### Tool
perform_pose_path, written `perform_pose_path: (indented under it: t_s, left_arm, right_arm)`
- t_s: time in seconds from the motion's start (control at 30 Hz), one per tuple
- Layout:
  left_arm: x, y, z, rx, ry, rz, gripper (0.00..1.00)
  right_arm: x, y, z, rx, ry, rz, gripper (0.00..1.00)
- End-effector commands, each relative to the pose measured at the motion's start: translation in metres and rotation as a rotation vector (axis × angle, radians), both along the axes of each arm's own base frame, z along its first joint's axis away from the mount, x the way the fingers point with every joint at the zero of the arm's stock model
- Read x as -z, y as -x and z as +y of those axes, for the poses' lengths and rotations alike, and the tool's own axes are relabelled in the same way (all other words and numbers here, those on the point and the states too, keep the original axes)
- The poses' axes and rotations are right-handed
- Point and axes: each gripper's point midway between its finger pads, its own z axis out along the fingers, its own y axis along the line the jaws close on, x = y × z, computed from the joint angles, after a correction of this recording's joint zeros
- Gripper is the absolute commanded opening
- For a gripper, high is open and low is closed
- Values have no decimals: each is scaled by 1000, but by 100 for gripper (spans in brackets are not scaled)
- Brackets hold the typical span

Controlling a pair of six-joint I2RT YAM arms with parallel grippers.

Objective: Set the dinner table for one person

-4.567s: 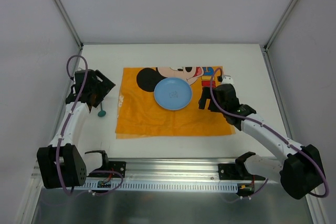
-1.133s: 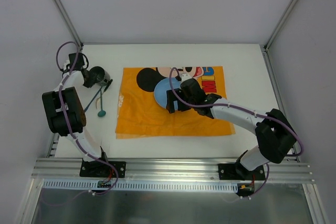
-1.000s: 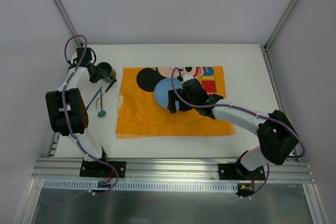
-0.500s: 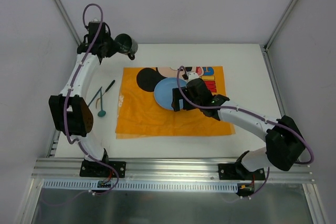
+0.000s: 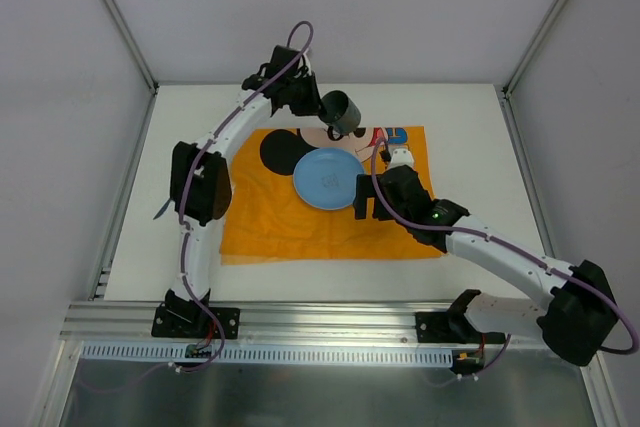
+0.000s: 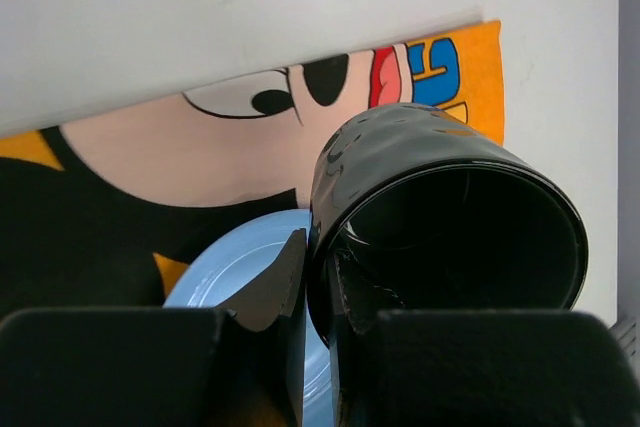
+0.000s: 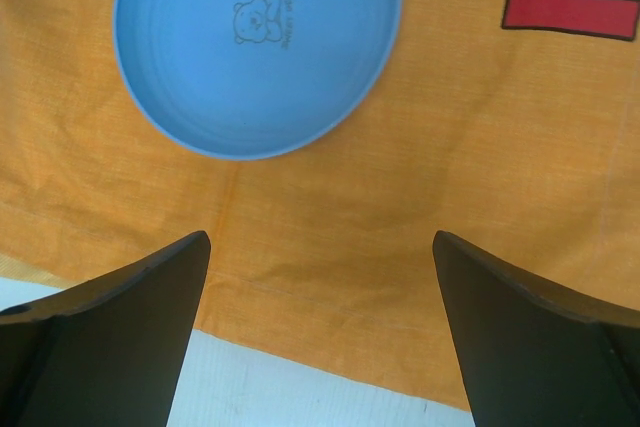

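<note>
My left gripper (image 5: pixel 327 105) (image 6: pixel 318 292) is shut on the wall of a glossy black cup (image 5: pixel 342 113) (image 6: pixel 440 217), one finger inside and one outside. The cup hangs tilted above the far edge of the orange mouse placemat (image 5: pixel 280 227) (image 6: pixel 475 72), just beyond the blue plate (image 5: pixel 328 178) (image 6: pixel 215 267). On the placemat sits that plate (image 7: pixel 255 47), a bear print at its centre. My right gripper (image 5: pixel 365 197) (image 7: pixel 320 237) is open and empty over the placemat (image 7: pixel 400 197), just right of the plate. The white dinner table (image 5: pixel 470 147) (image 7: pixel 250 377) lies under everything.
The left arm's elbow (image 5: pixel 200 182) hangs over the table's left strip. A thin bluish tip (image 5: pixel 160 210) shows beside it. Grey walls (image 5: pixel 60 97) close the table on three sides, and an aluminium rail (image 5: pixel 330 322) runs along the near edge.
The left arm has swung the cup from the table's far left corner rightward to above the placemat's far edge. The right gripper has drawn back off the plate toward the right.
</note>
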Motion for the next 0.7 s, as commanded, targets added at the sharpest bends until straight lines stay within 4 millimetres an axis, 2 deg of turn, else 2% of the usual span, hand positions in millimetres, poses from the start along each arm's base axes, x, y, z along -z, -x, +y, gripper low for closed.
perform_pose_path:
  t_s: [0.0, 0.03, 0.1, 0.33, 0.47, 0.67]
  left_arm:
    - [-67, -1, -41, 129, 103, -169, 0]
    - [-57, -1, -49, 140, 102, -152, 0]
    - [-54, 5, -70, 176, 110, -150, 0]
    - [-38, 12, -115, 212, 116, -140, 0]
    - [-23, 12, -131, 202, 110, -131, 0]
    - [7, 0, -147, 125, 95, -122, 0]
  right_arm:
    - [-3, 5, -23, 91, 8, -18, 99]
    - [-3, 6, -26, 98, 7, -20, 99]
    - [-1, 11, -34, 112, 13, -17, 100]
    - [2, 23, -51, 153, 19, -15, 99]
    - [2, 29, -60, 183, 22, -21, 99]
    - [1, 38, -70, 209, 19, -33, 99]
